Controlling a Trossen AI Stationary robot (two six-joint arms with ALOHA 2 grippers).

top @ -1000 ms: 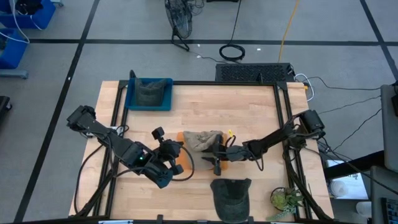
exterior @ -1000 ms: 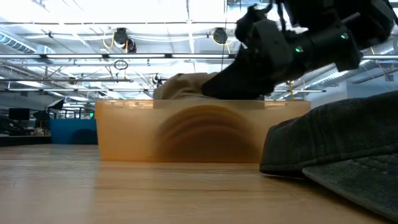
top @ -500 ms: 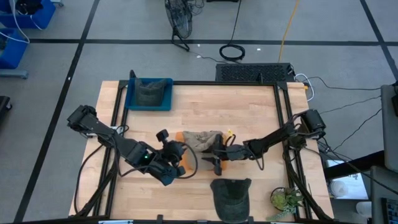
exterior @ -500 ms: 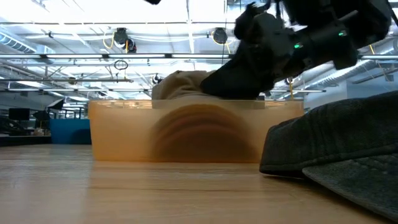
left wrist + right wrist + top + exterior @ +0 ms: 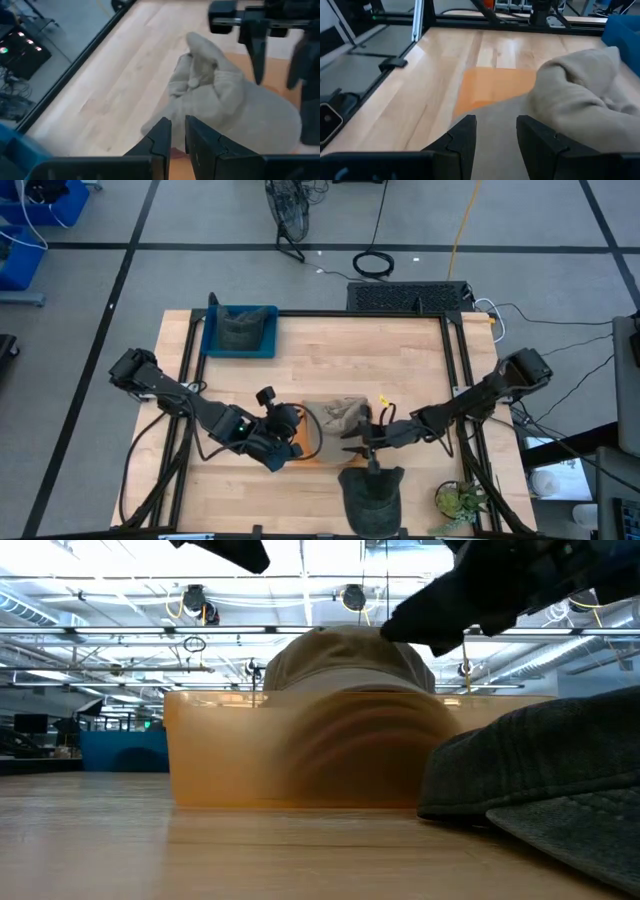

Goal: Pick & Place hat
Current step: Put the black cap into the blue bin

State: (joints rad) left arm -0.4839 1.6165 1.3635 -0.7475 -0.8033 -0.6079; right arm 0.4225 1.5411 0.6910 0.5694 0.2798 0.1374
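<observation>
Here, both arms low, reaching inward, flanking tan hat (image 5: 338, 416)

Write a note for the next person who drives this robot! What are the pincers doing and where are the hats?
Left pincer: nearly shut, empty, at the edge of the orange bin.
Right pincer: open, empty, at the bin's other side.
Tan hat: lying in the orange bin, bulging above its rim, not gripped.
Dark hat: flat on the table's near edge, untouched.
Third hat: in the blue bin at the far left corner.
Done: the tan hat looks placed.
Left: probably the dark hat, which the right pincer is closest to.
</observation>
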